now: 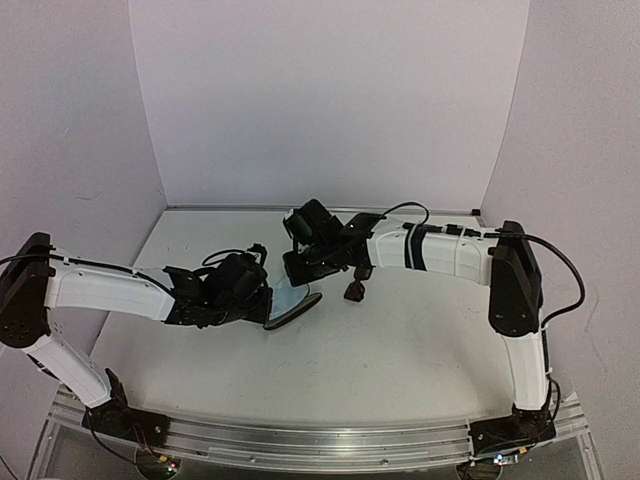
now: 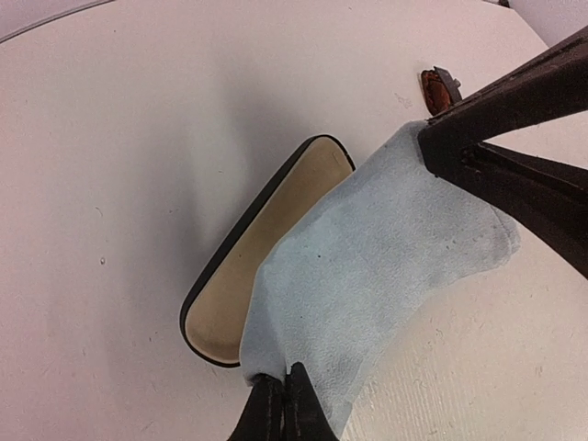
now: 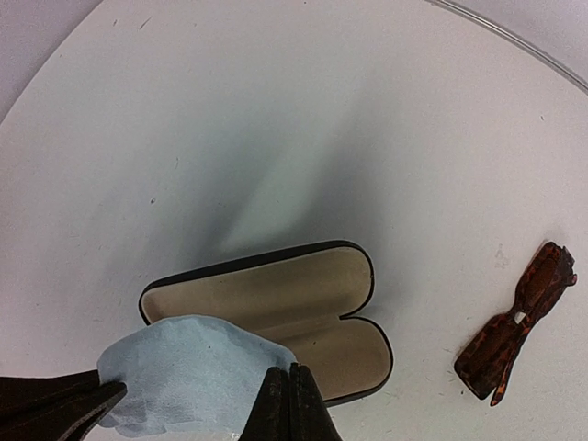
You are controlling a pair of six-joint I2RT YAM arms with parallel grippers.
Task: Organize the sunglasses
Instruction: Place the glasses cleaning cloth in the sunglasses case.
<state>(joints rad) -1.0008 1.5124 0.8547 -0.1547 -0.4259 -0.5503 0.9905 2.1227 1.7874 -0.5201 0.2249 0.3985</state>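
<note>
Fingers [image 2: 268,410] of the left gripper [image 2: 280,404] pinched tight on the blue cloth [image 2: 367,266], right gripper [image 3: 289,402] clamping its far corner, over the open case [image 3: 276,289]. Packing's all ahead, I'd say: the sunglasses [image 3: 516,322] lie folded on the table [image 3: 276,110] beside the case, long axis diagonal in the right wrist view, roughly crosswise to it
</note>
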